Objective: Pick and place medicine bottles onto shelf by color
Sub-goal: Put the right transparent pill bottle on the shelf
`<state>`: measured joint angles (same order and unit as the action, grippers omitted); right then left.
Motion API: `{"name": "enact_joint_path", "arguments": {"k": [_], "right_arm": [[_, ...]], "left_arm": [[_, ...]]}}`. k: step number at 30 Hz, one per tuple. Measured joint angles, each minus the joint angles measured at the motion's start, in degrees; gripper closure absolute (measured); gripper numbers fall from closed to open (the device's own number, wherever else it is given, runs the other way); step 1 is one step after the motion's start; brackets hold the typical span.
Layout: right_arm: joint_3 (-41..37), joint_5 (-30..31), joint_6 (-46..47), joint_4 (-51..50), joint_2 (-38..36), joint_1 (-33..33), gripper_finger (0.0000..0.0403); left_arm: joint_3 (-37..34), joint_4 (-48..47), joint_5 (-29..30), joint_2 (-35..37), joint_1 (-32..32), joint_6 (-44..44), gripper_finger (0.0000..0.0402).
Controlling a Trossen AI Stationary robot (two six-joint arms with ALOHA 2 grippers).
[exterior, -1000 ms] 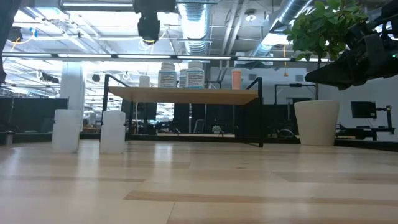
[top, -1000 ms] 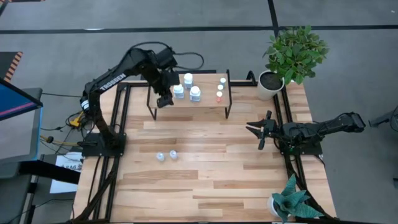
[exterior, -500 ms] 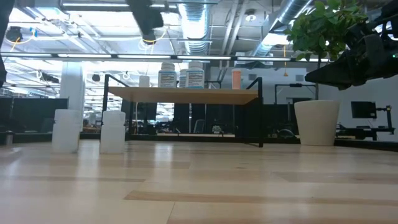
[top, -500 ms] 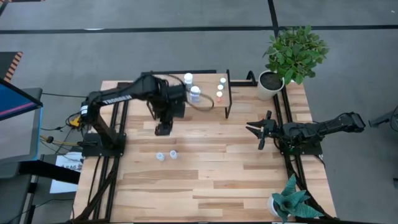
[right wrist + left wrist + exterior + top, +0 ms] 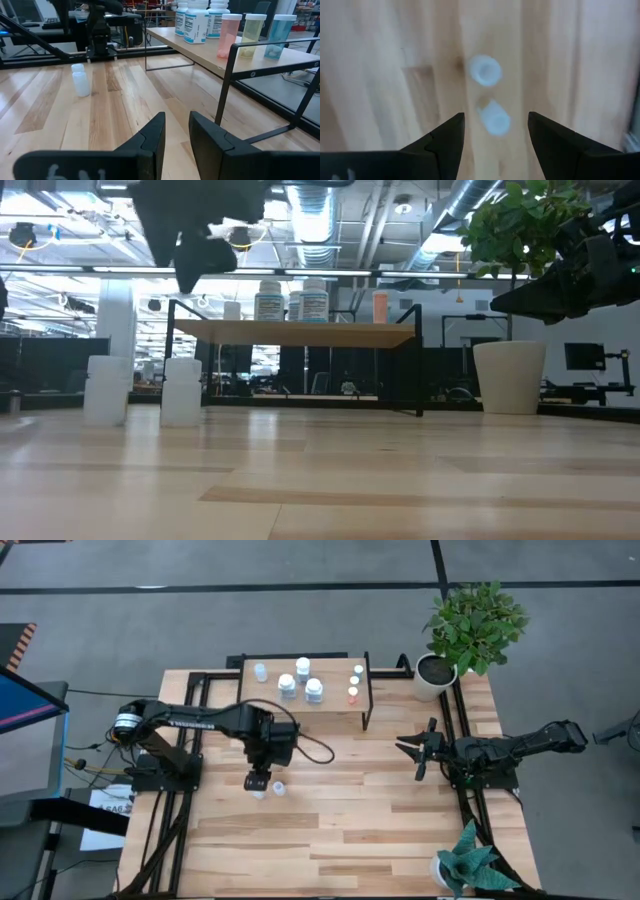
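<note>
Left gripper (image 5: 257,781), jaws apart and empty, hovers above two pale-blue bottles (image 5: 278,787) on the table (image 5: 380,810); other bottles stand on the shelf (image 5: 330,673); right gripper (image 5: 418,749), jaws apart, waits at the table's right

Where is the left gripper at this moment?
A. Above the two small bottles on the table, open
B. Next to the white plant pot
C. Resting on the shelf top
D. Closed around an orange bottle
A: in the left wrist view the left gripper is open above the two small bottles standing on the table.
</note>
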<state>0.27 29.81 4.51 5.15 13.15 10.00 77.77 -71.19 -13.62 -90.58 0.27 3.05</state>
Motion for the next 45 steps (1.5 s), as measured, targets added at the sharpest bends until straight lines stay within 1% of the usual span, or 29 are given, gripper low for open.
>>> {"name": "enact_joint_path", "arguments": {"k": [2, 5, 8, 11, 14, 21, 31, 33, 40, 45], "right_arm": [[0.0, 0.02, 0.0, 0.0, 0.0, 0.0, 0.0294], [-0.01, 0.01, -0.02, 0.0, 0.0, 0.0, 0.0294], [-0.02, 0.02, -0.01, 0.0, 0.0, 0.0, 0.0294], [-0.02, 0.0, 0.0, 0.0, 0.0, 0.0, 0.0294], [-0.02, 0.02, -0.01, 0.0, 0.02, 0.0, 0.0294], [0.0, 0.02, 0.0, 0.0, 0.0, 0.0, 0.0294], [-0.01, 0.02, 0.0, 0.0, 0.0, 0.0, 0.0294], [0.0, 0.01, -0.02, 0.0, 0.0, 0.0, 0.0294], [-0.02, 0.0, -0.01, -0.03, 0.01, 0.0, 0.0294], [0.0, 0.02, 0.0, 0.0, 0.0, 0.0, 0.0294]], "left_arm": [[-1.87, 3.93, 3.32, 0.38, -1.19, -2.81, 0.0198], [-4.01, 6.32, 8.37, 0.36, -3.34, -6.62, 0.0198], [-6.17, 9.63, 9.39, 0.31, -5.07, -8.86, 0.0198], [-6.59, 9.82, 11.2, 0.29, -6.44, -10.16, 0.0198], [-6.9, 10.41, 12.46, -1.18, -7.08, -9.99, 0.0198], [-6.88, 13.56, 13.08, -4.81, -7.28, -9.58, 0.0198], [-6.85, 13.48, 13.23, -5.3, -9.17, -10.88, 0.0198], [-6.79, 13.88, 13.34, -6.6, -9.42, -11.53, 0.0198], [-6.83, 14.63, 15.06, -9.03, -9.64, -11.79, 0.0198], [-6.83, 14.53, 15.84, -8.93, -9.92, -12.2, 0.0198]]}}
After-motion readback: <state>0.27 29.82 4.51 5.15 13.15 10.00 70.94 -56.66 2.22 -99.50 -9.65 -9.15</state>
